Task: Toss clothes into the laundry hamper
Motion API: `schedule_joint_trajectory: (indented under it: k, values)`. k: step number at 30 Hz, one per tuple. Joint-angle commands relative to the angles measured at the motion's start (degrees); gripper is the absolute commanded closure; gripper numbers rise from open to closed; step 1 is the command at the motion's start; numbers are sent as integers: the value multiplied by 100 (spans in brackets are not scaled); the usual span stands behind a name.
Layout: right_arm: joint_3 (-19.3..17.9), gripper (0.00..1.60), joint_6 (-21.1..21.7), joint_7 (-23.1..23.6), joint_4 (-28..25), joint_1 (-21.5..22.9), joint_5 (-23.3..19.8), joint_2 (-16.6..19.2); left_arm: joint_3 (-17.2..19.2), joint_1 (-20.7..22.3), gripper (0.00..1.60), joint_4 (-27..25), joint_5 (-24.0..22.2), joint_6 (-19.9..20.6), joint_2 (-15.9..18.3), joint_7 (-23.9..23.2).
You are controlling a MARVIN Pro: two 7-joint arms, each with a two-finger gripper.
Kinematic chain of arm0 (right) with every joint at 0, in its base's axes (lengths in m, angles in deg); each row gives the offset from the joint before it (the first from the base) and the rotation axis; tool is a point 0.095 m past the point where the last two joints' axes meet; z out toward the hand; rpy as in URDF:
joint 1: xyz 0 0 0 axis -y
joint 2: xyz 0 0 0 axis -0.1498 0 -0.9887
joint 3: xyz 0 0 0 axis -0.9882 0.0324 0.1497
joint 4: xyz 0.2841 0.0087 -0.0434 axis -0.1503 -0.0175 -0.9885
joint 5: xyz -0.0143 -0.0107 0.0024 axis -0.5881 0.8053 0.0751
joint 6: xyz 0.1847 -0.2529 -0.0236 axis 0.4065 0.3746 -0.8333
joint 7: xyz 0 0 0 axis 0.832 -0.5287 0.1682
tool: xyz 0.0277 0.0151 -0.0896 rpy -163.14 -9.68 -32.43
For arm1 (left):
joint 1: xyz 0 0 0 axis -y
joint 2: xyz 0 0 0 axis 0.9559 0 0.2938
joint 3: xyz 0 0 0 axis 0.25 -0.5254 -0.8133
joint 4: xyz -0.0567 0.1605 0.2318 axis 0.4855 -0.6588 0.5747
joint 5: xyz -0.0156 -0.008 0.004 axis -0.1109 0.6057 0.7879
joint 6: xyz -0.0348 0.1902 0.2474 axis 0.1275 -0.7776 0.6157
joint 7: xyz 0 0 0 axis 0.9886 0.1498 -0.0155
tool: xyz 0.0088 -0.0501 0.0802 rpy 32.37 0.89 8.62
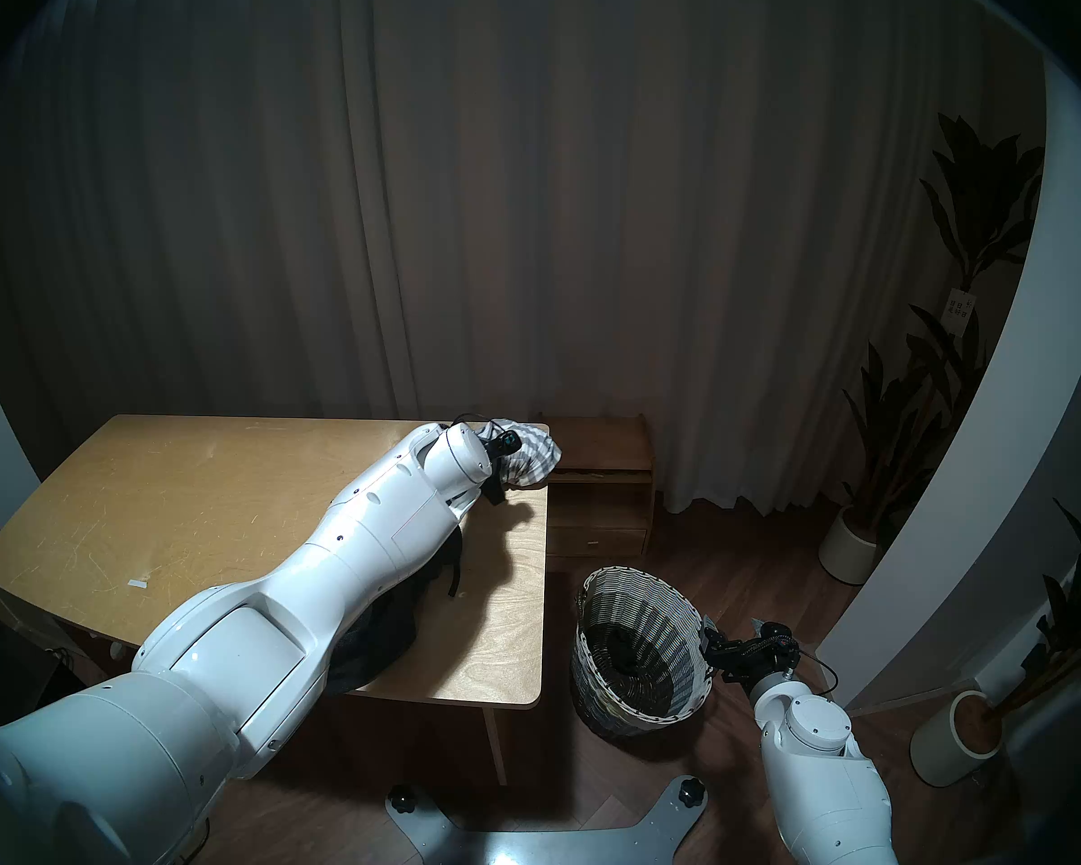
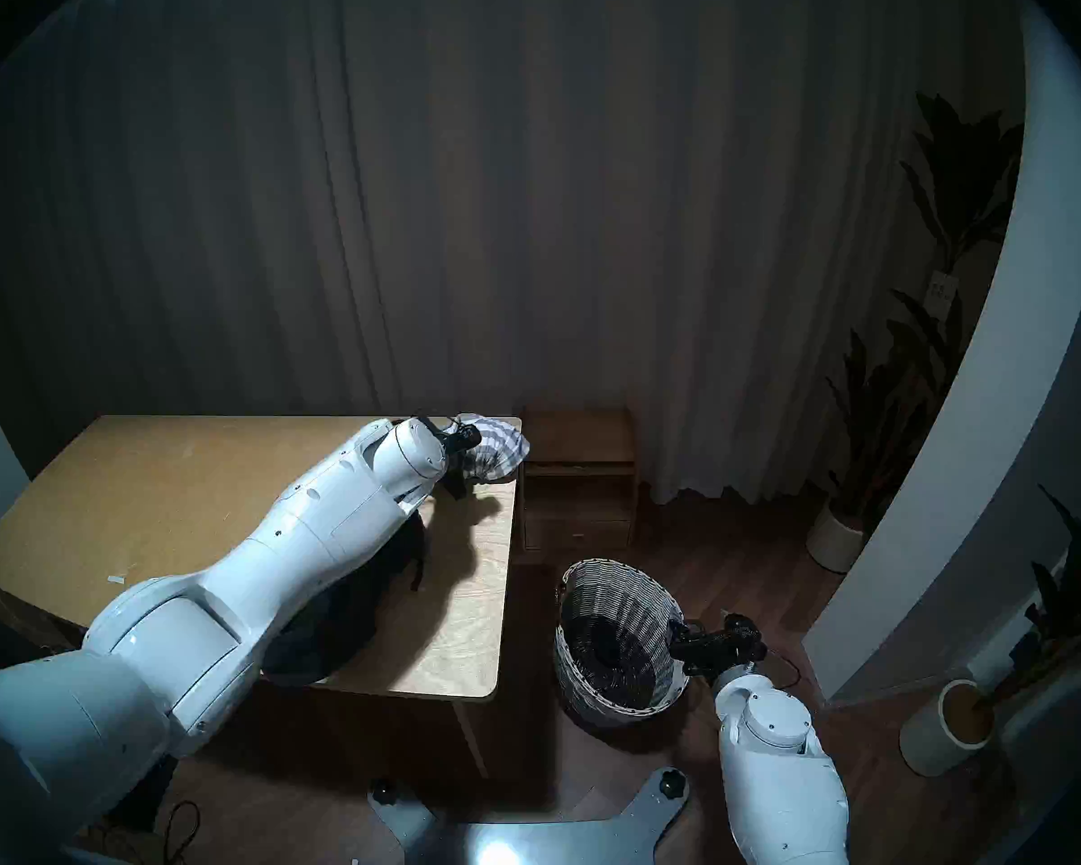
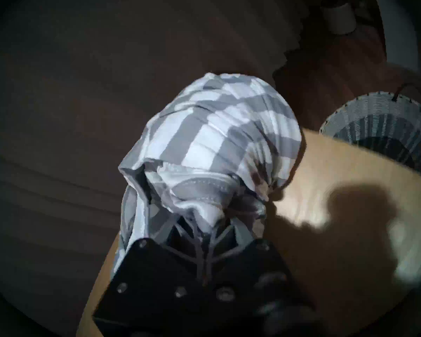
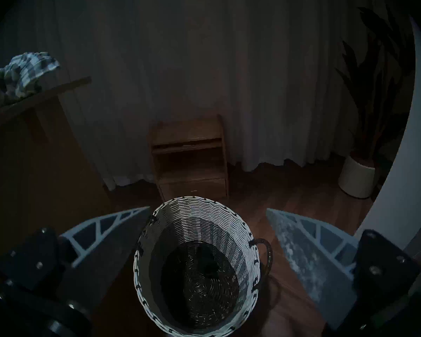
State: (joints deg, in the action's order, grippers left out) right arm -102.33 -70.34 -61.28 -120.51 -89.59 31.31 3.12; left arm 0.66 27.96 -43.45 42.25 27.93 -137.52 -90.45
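Left gripper [image 3: 204, 234] pinching striped shirt [image 3: 219, 134] at frame centre; loose bunch may snag table [image 3: 338, 232] corner, miss hamper [image 3: 379, 115] upper right. Right gripper [image 4: 208, 232] spread wide, empty.

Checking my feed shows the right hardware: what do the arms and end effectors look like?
Both arms are glossy white rounded shells with small dark screws. Each end effector has a black bolted base, thin black cables, and pale grey pointed fingers with triangular truss cutouts.

Striped garment [image 1: 528, 458] on table [image 1: 213, 502] far corner; hamper [image 1: 641, 648] on floor right.
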Motion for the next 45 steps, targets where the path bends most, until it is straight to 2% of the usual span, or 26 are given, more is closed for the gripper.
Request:
schedule_joint_trajectory:
  k: [1, 2, 3, 4, 5, 6, 8, 11, 15, 20, 24, 27, 32, 33, 34, 36, 39, 45]
  values:
    - [111, 0, -68, 14, -333, -53, -5, -150, 326, 690, 160, -706, -393, -318, -713, -141]
    - [124, 0, -67, 14, -346, -62, -6, -157, 335, 623, 160, -659, -459, -441, -664, -146]
    - [145, 0, -67, 13, -375, -81, -8, -170, 353, 761, 160, -854, -553, -417, -843, -236]
    - [161, 0, -68, 11, -396, -98, -10, -181, 352, 688, 160, -798, -646, -546, -778, -269]
    - [177, 0, -67, 9, -412, -119, -11, -192, 377, 767, 160, -984, -738, -504, -954, -357]
    - [190, 0, -67, 7, -431, -140, -12, -202, 338, 732, 160, -900, -832, -623, -860, -403]
    - [217, 0, -69, 0, -486, -200, -16, -223, 383, 783, 160, -1145, -1040, -627, -1086, -554]
    - [226, 0, -71, -17, -566, -315, -25, -242, 352, 797, 160, -1253, -1369, -700, -1154, -783]
    - [198, 0, -77, -71, -767, -575, -36, -268, 486, 567, 160, -1571, -1883, -590, -1446, -1105]
    - [60, 0, -64, -258, -1218, -1021, -76, -322, 640, 272, 160, -1448, -2452, -353, -1750, -1444]
    - [-105, 0, 22, -447, -1488, -1329, -60, -381, 587, 102, 160, -1140, -2698, -182, -1924, -1544]
    - [-180, 0, 75, -555, -1602, -1516, -34, -432, 552, 128, 160, -677, -2729, -123, -2139, -1394]
    - [-262, 0, 117, -651, -1847, -1797, -77, -484, 550, 245, 160, -39, -2504, -349, -2358, -813]
    - [-285, 0, 128, -673, -1859, -1823, -81, -494, 528, 374, 160, 220, -2435, -458, -2416, -692]
    - [-298, 0, 140, -687, -1873, -1844, -85, -502, 592, 330, 160, 132, -2437, -373, -2394, -715]
    - [-321, 0, 169, -722, -1903, -1880, -87, -517, 593, 574, 160, 602, -2417, -439, -2538, -436]
    - [-341, 0, 197, -750, -1934, -1918, -93, -527, 684, 652, 160, 843, -2430, -411, -2633, -294]
    - [-392, 0, 287, -853, -2033, -2003, -97, -566, 761, 829, 160, 1656, -2462, -715, -2905, -79]
